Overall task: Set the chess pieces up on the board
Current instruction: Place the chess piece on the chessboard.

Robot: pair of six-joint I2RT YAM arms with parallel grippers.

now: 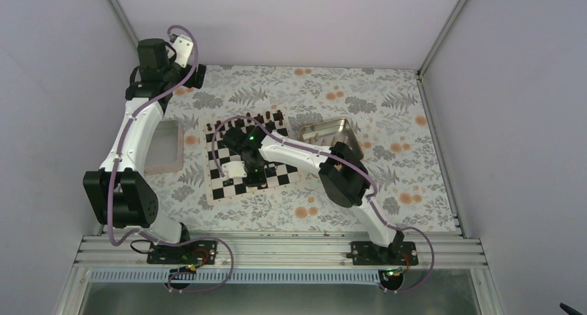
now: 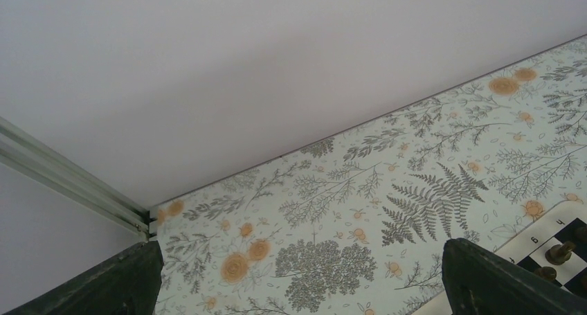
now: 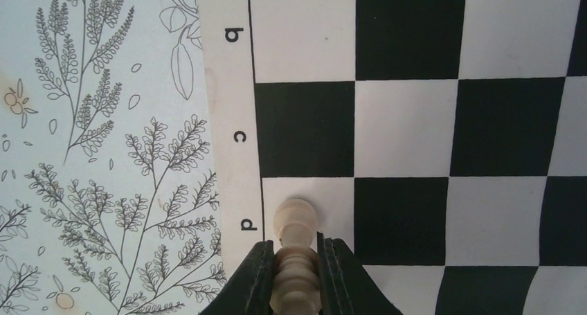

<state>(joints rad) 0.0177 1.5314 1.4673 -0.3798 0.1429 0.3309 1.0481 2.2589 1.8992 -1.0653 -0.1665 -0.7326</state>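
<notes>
Right tool (image 3: 296, 249) clenched on one tan chess piece (image 3: 296, 218), above board (image 3: 405, 128) near d, left tool (image 2: 302, 253) released

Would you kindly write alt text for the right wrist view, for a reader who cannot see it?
The right end effector is shut on a light tan chess piece, held over the white edge square of the board beside the letter d. Black and white checks fill the right; a fern-printed table lies at left.

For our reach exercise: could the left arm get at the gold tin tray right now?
Probably not easily: the right arm stretches over the board, between the left arm's base and the tray.
</notes>
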